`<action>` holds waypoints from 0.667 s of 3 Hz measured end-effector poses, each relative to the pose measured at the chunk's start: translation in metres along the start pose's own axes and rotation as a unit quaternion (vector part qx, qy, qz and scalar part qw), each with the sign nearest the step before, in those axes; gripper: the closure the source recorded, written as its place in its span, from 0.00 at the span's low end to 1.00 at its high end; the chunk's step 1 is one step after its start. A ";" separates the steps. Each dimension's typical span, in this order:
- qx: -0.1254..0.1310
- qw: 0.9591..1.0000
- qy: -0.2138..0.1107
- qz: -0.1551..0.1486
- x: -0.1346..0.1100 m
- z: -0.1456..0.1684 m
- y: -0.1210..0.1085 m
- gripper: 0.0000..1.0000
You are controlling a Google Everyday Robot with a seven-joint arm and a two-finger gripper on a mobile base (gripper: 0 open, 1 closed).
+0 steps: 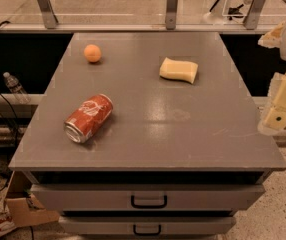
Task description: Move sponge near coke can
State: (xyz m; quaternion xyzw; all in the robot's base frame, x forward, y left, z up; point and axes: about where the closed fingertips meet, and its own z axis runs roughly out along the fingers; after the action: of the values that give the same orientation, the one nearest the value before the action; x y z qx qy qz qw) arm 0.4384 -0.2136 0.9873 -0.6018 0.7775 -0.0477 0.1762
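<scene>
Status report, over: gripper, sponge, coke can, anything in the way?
Gripper beside table's right edge, away from sponge. Sponge back right, coke can lying front left, apart. Nothing between them; orange ball back left.

Cream claw far right; yellow sponge, red can

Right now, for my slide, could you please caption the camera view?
Grey table with sponge and toppled can lying apart; claw hangs off its right edge.
</scene>
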 end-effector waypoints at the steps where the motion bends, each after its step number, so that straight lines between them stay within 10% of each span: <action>1: 0.000 1.000 0.000 0.000 0.000 0.000 0.000 0.00; 2: 0.015 0.999 -0.028 0.039 0.011 0.012 -0.026 0.00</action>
State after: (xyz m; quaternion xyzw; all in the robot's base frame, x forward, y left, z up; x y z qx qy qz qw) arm 0.4636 -0.2295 0.9815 -0.5692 0.7946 -0.0356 0.2082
